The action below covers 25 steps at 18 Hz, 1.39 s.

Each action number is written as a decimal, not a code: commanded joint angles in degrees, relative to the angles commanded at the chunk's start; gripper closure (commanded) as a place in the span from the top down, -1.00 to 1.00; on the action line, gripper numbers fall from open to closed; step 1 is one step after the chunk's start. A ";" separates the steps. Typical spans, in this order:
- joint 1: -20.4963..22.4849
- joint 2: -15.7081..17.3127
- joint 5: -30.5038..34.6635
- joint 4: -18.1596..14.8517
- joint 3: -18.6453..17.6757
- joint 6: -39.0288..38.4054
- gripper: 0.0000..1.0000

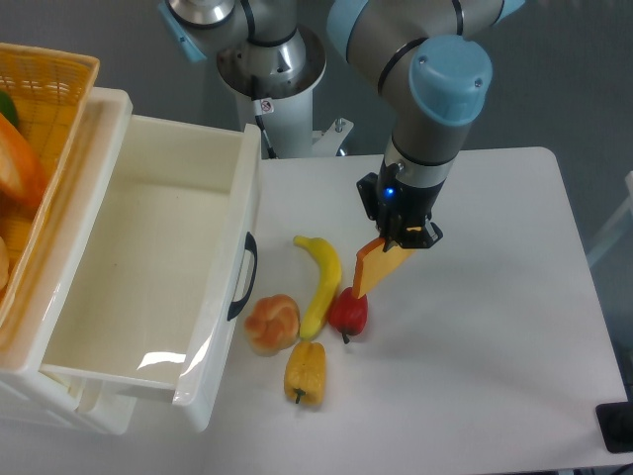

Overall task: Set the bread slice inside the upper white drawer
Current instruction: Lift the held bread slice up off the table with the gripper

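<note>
The gripper [404,237] has its jaws pinched on the bread slice [378,268], which hangs tilted above the counter [475,346] middle, lifted so it can go left into the upper white drawer [148,267].

Orange-crusted bread slice [377,268] tilted, lifted off the table; upper white drawer [211,327] pulled open, hollow bare

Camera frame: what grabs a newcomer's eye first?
The gripper mid-table, shut on the bread slice, which hangs tilted above the red pepper. Then the upper white drawer, pulled open at left and looking empty. Between them, on the table, lie a banana, a bun and a yellow pepper.
</note>
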 joint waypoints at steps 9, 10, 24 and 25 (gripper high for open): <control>0.09 0.09 0.09 -0.09 0.26 -2.02 -1.00; 0.17 0.09 0.09 -0.09 0.35 -2.28 -1.00; 0.53 6.50 -2.02 -4.30 1.05 -11.33 -1.00; 0.61 7.46 -2.37 -4.83 1.05 -12.73 -1.00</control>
